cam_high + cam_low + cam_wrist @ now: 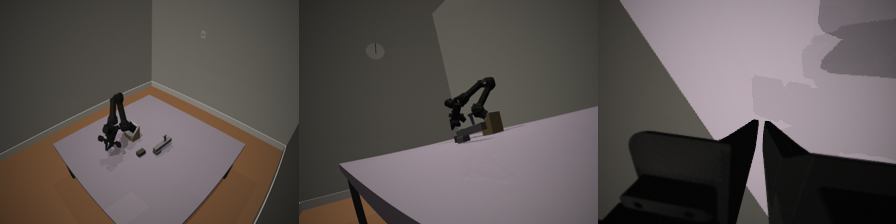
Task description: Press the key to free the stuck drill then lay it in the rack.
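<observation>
- Your jaws (108, 149) were clenched tight on nothing, hanging over the bench (177, 176).
- The drill (164, 137) stood stuck in its long grey block (161, 146), well apart from your jaws.
- The small dark block (141, 152) nearby was likely the key; you had not pressed it.
- All steps were left, I think.
</observation>
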`<state>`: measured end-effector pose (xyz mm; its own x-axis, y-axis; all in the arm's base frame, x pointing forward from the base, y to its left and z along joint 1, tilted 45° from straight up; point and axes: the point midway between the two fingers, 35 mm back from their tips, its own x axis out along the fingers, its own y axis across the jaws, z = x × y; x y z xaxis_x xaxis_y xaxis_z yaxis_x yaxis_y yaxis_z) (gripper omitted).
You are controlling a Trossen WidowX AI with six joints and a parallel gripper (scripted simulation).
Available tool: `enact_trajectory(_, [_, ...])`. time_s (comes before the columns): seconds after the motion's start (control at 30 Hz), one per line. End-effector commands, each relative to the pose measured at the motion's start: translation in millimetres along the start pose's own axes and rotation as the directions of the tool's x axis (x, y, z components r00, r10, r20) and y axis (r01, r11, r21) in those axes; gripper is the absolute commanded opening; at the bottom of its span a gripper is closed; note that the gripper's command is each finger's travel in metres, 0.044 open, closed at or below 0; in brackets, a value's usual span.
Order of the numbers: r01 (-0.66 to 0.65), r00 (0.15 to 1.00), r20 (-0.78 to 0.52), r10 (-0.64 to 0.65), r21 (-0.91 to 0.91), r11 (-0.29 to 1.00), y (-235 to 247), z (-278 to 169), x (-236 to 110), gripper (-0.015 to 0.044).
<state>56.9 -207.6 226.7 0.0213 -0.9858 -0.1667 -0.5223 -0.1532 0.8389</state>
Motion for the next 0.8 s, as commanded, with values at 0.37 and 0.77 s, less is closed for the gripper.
enact_trajectory(0.37, [0.232, 0.796, -0.020, -0.605, -0.913, 0.336, -146.5, -114.1, -41.2, 0.0000])
enact_trajectory(0.77, [-0.331, 0.669, 0.221, -0.710, -0.766, -0.551, -272.2, -130.6, -155.9, 0.0000])
